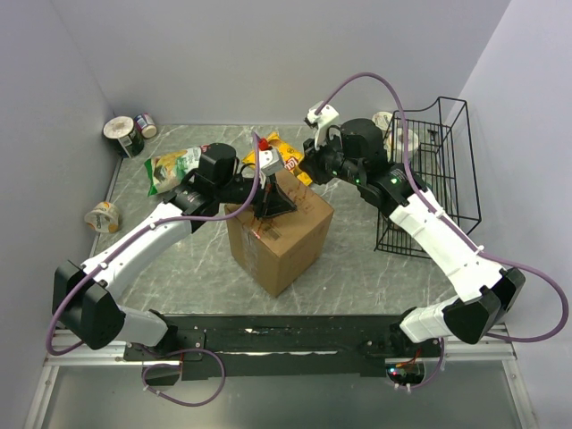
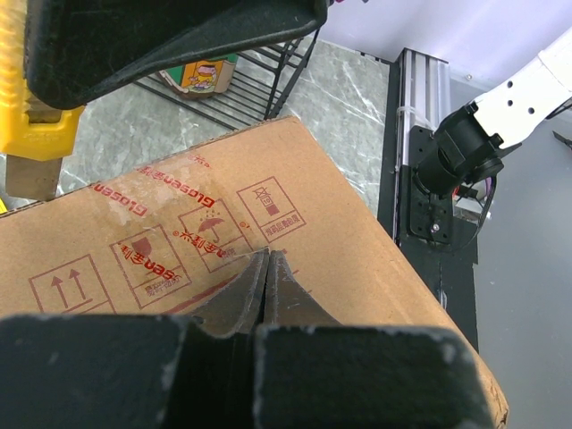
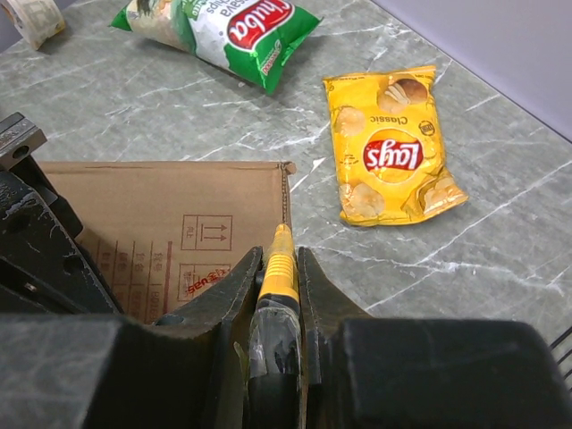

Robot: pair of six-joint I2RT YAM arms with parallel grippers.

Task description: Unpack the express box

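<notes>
The brown express box (image 1: 279,237) stands closed in the middle of the table, with red handling marks on its top (image 2: 179,241). My left gripper (image 1: 273,202) is shut and empty, and its fingertips (image 2: 268,256) rest on the box top. My right gripper (image 1: 292,165) hovers at the box's far edge and is shut on a yellow utility knife (image 3: 281,268). The knife tip points at the box's top corner (image 3: 284,170). The knife also shows in the left wrist view (image 2: 27,98), under the right gripper's fingers (image 2: 161,36).
A green chips bag (image 1: 174,168) and a yellow Lay's bag (image 3: 393,147) lie behind the box. Two cans (image 1: 127,134) stand at the back left and a cup (image 1: 103,216) at the left. A black wire basket (image 1: 438,179) holding a cup stands on the right.
</notes>
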